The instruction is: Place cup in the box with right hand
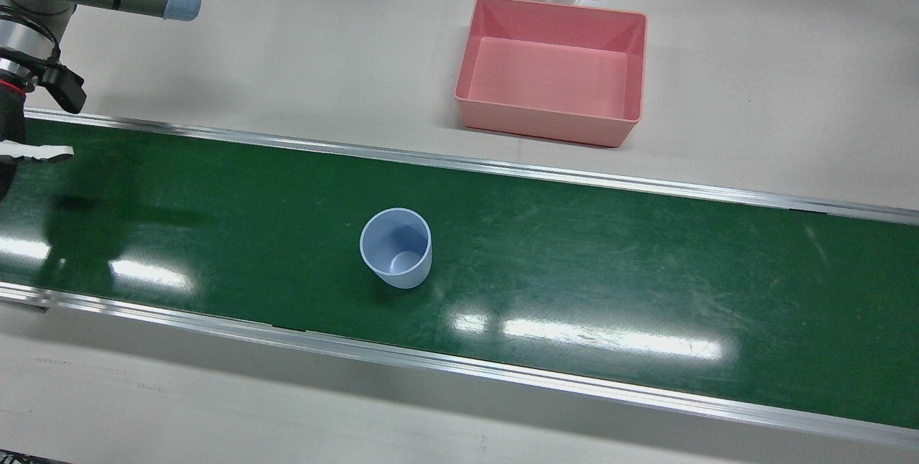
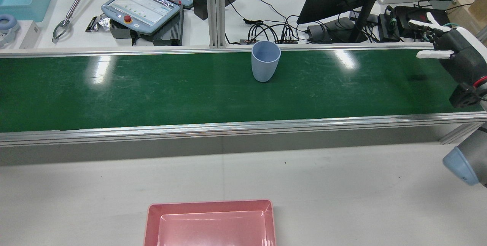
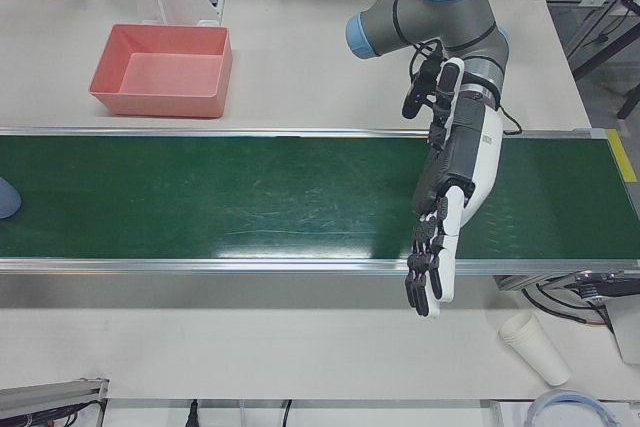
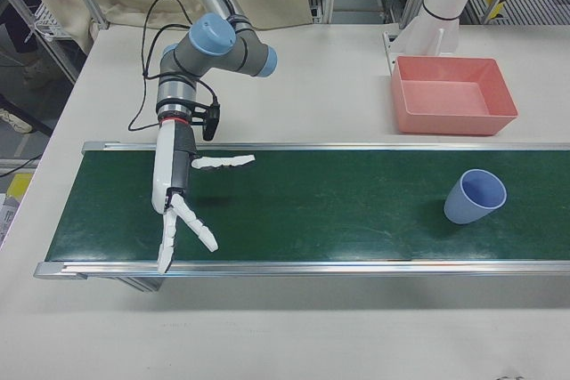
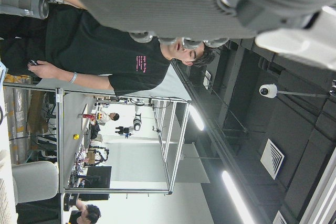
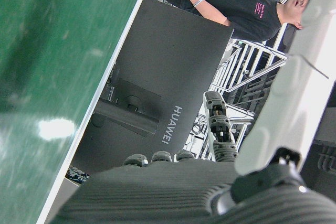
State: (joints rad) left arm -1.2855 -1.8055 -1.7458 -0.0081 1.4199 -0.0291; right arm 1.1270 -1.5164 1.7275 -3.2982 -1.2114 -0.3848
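Rear view: the cup point(image 2: 265, 61), pale blue and upright with its mouth open to the ceiling, stands on the green conveyor belt point(image 2: 152, 90) close to the belt's far edge and about midway along it. The box point(image 2: 210, 223), pink and empty, rests on the white table point(image 2: 342, 185) on the near side of the belt, a little left of the cup, so the cup must be carried across the belt toward the robot to reach it. The right hand point(image 2: 452, 53) hangs over the right end of the belt, well apart from the cup, fingers spread and holding nothing; this posture suits an approach not yet begun, leaving the palm free to close round the cup's wall. The right-front view shows the same hand point(image 4: 183, 211) pointing level across the belt with its thumb held out sideways. The left hand point(image 3: 445, 217) hangs over the opposite end of the belt, fingers extended and loosely together, empty, and clear of the working half, as fits a task assigned to the other arm. The right hand view shows the back of a monitor point(image 6: 157, 93) lettered "HUAWEI". A stack of paper cups point(image 3: 535, 347) lies on the table beyond the left hand, apart from the task.
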